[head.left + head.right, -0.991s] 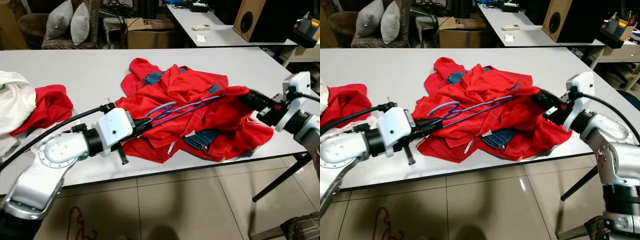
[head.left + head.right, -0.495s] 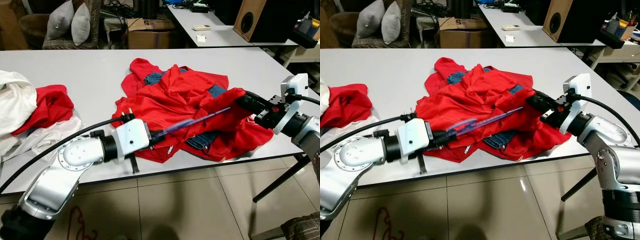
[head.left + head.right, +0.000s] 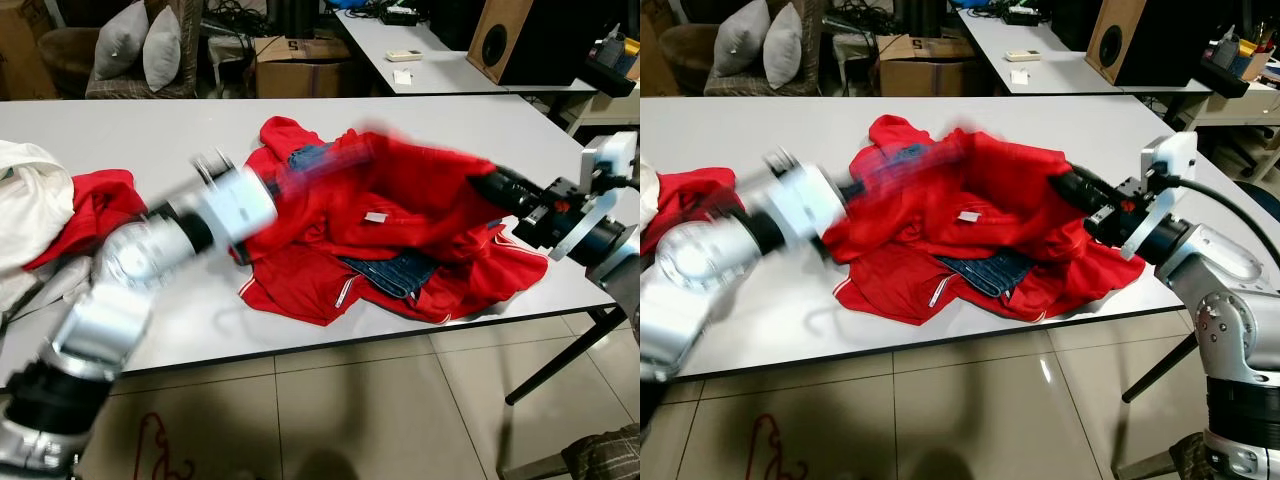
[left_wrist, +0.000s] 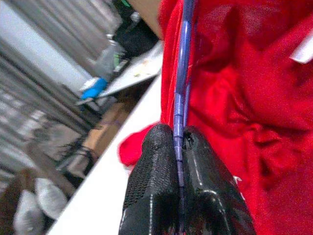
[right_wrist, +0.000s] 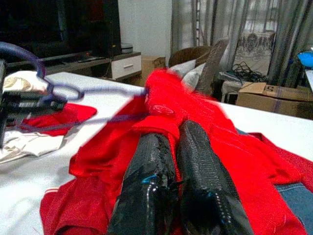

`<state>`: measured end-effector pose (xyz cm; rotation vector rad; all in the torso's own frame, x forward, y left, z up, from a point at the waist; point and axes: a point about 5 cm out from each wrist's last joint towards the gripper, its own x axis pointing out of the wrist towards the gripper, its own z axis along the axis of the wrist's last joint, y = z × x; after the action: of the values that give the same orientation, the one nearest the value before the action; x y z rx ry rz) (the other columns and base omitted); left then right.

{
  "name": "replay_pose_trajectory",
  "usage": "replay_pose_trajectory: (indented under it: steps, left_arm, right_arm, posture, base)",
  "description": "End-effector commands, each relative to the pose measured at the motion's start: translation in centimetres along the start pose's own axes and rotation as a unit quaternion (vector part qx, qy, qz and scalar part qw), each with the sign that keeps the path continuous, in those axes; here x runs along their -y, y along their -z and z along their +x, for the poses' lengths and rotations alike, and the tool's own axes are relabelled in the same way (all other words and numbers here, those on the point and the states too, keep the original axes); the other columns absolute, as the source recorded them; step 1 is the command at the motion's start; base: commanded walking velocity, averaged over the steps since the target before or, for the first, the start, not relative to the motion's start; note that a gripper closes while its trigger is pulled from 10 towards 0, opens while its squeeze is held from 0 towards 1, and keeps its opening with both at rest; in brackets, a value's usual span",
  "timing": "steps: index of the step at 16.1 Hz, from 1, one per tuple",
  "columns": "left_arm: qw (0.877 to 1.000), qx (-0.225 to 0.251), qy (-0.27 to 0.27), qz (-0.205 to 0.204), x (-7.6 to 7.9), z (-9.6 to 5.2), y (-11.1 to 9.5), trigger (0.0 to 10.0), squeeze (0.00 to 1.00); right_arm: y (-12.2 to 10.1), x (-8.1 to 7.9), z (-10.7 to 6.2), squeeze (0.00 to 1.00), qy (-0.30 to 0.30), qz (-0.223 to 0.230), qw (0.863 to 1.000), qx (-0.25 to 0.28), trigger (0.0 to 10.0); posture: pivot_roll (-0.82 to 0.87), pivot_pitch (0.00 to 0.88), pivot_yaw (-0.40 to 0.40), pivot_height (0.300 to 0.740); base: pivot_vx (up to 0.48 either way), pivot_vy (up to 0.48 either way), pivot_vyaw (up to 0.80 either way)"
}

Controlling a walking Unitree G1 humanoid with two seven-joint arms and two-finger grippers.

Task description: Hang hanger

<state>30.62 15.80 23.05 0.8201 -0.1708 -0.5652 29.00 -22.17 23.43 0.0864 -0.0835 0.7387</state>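
- Left wrist view: the left pincer (image 4: 179, 142), its textured black fingers pressed together, pinches the thin purple hanger (image 4: 181, 83), whose rod runs away alongside crumpled red cloth (image 4: 234, 98).
- The right pincer (image 5: 173, 128) pinches a fold of that cloth above the white tabletop (image 3: 150, 140).

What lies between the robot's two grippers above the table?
A red garment stretches from the right gripper toward the blurred left gripper, with only the far end of the purple hanger inside, seen in both eye views.

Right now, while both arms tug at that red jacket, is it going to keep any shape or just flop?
Probably flop: the red jacket sags in folds between the right gripper and the purple hanger pinched by the left gripper. It looks light. The thin hanger likely stays stiff, giving it some shape.
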Motion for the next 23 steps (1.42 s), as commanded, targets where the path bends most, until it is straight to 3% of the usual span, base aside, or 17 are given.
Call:
replay_pose_trajectory:
  steps: [1, 4, 8, 11, 15, 16, 20, 23]
  left_arm:
    - [0.999, -0.004, -0.034, 0.007, -1.2, -0.1, 0.1, 10.0, 0.00]
    - [0.998, 0.007, -0.055, 0.003, -2.6, -0.4, -0.1, 10.0, 0.00]
    - [0.994, 0.043, 0.104, -0.012, 2.0, -0.6, -0.7, 10.0, 0.00]
    - [0.986, 0.028, 0.162, 0.001, 3.4, -0.9, -0.2, 10.0, 0.00]
    - [0.984, 0.010, 0.177, 0.017, 3.5, -1.0, 0.3, 10.0, 0.00]
    - [0.980, -0.001, 0.195, 0.038, 3.8, -1.1, 0.6, 10.0, 0.00]
    - [0.975, 0.050, 0.218, 0.007, 4.5, -1.2, -0.9, 10.0, 0.00]
    - [0.980, 0.072, 0.186, -0.016, 4.3, 0.0, -1.6, 10.0, 0.00]
  right_arm:
    - [-1.1, 0.1, -0.3, 0.00, 0.006, -0.007, 1.000, 0.021, 0.0]
    - [-1.1, 0.0, -0.4, 0.00, 0.009, -0.001, 1.000, 0.025, 0.0]
    - [-1.1, -0.4, 0.1, 0.00, 0.007, 0.008, 0.999, 0.033, 0.0]
    - [-1.2, -0.5, 0.3, 0.00, 0.006, 0.008, 0.999, 0.035, 0.0]
    - [-1.3, -0.5, 0.2, 0.00, 0.005, 0.004, 0.999, 0.031, 0.0]
    - [-1.6, -0.4, 0.2, 0.00, 0.008, 0.004, 0.999, 0.036, 0.0]
    - [-1.8, -0.4, 0.2, 0.00, 0.011, 0.002, 0.999, 0.036, 0.0]
    - [-1.3, -1.1, 0.6, 0.00, -0.009, 0.010, 0.999, 0.029, 0.0]
  posture:
    - [-0.01, 0.018, -0.050, 0.740]
    - [-0.01, 0.016, -0.046, 0.740]
    - [-0.01, 0.008, -0.042, 0.740]
    - [-0.02, 0.004, -0.040, 0.740]
    - [-0.02, 0.002, -0.040, 0.740]
    - [-0.03, 0.006, -0.039, 0.740]
    - [-0.03, 0.011, -0.037, 0.740]
    - [-0.03, 0.012, -0.040, 0.740]
  base:
    - [0.000, 0.000, 0.00]
    - [0.000, 0.000, 0.00]
    - [0.000, 0.000, 0.00]
    - [0.000, 0.000, 0.00]
    - [0.000, 0.000, 0.00]
    - [0.000, 0.000, 0.00]
    - [0.000, 0.000, 0.00]
    - [0.000, 0.000, 0.00]
